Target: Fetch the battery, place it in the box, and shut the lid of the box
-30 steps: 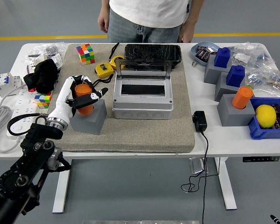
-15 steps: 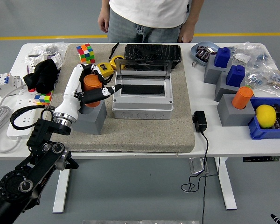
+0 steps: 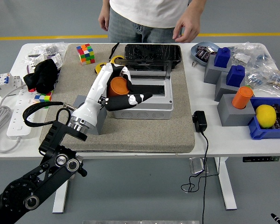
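Battery: the orange cylinder [image 3: 117, 87], just left of centre in the frame, is off its grey holder and carried in the air at the left edge of the box.
Left robot hand: the white-and-black robot hand [image 3: 119, 91] is clasped around the battery, fingers wrapped over its far side and thumb reaching right across the box's front left corner.
Right robot hand: not in the picture.
Box: the grey box [image 3: 144, 105] sits at the centre of the frame on the beige mat [image 3: 144, 135], its inside open to view and looking empty.
Lid: the clear lid [image 3: 147, 71] stands raised at the back of the box, hinged upward, not yet closed.
Grey holder: the grey block [image 3: 82, 103] at centre left is mostly hidden behind the forearm; I judge it to be the battery's starting seat, now vacant.
Person: stands at the top of the frame behind the desk [image 3: 210, 135], one hand [image 3: 186, 25] hanging loose over the far edge, touching nothing.
Done: fetching, judged from the firm hold and the battery clear of the block.
Left: move the battery over the opening, set it inside, let go, then swing the lid down.
Stage: roughly a third through, by my estimate.
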